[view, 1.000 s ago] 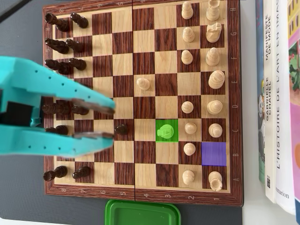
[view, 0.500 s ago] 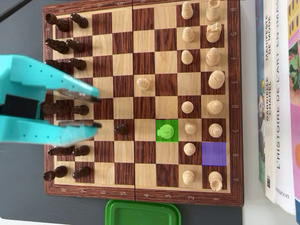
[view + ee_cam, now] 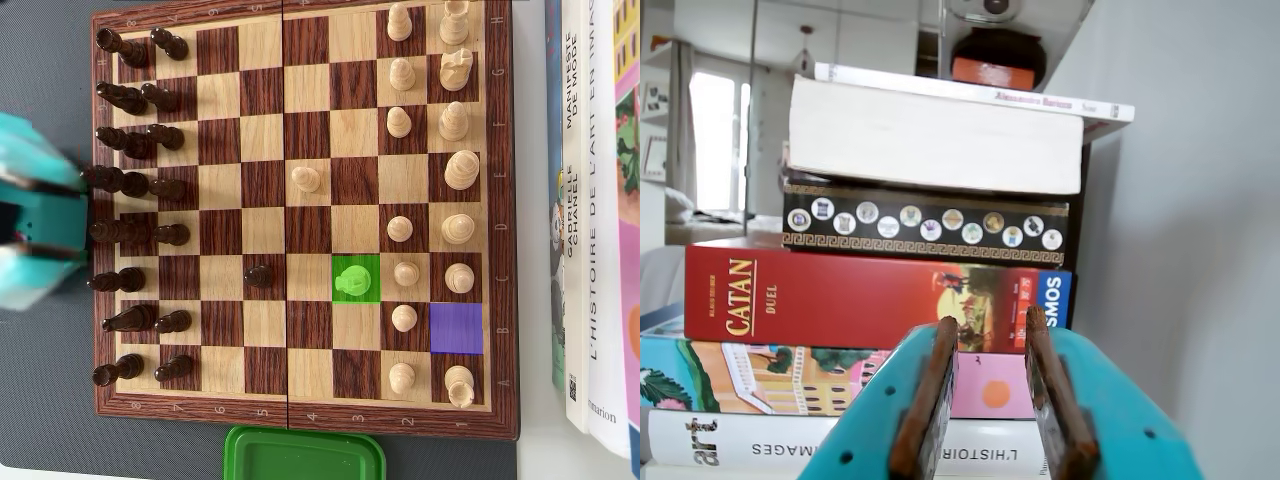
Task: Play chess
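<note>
A plain grey wall point(image 3: 1200, 250) fills the side to the right of the pincer in the wrist view. Far off to the pincer's upper left, a bright window point(image 3: 715, 140) with a pale curtain point(image 3: 682, 120) lets daylight into a white room, beside a white cupboard point(image 3: 840, 40).

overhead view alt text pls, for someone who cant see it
A wooden chessboard mid-game, dark pieces left, light pieces right, with one piece on a green-highlighted square and an empty purple square. The blurred teal gripper sits at the left edge.
</note>
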Available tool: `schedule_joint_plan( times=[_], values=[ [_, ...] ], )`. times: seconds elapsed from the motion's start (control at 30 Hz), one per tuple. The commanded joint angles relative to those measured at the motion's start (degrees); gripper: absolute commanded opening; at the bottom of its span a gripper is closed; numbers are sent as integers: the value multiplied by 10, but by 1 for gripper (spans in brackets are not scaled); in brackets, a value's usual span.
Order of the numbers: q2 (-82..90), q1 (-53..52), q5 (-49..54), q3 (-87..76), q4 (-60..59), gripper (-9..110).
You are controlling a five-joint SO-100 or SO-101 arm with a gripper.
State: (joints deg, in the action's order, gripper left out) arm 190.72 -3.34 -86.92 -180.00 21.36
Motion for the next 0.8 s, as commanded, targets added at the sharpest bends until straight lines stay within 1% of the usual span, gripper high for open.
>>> schedule_joint_plan(
  times=[0.0,0.77],
  values=[
    [10,0,2,-11,29,12],
    [11,-4,-2,-11,454,12]
  ],
)
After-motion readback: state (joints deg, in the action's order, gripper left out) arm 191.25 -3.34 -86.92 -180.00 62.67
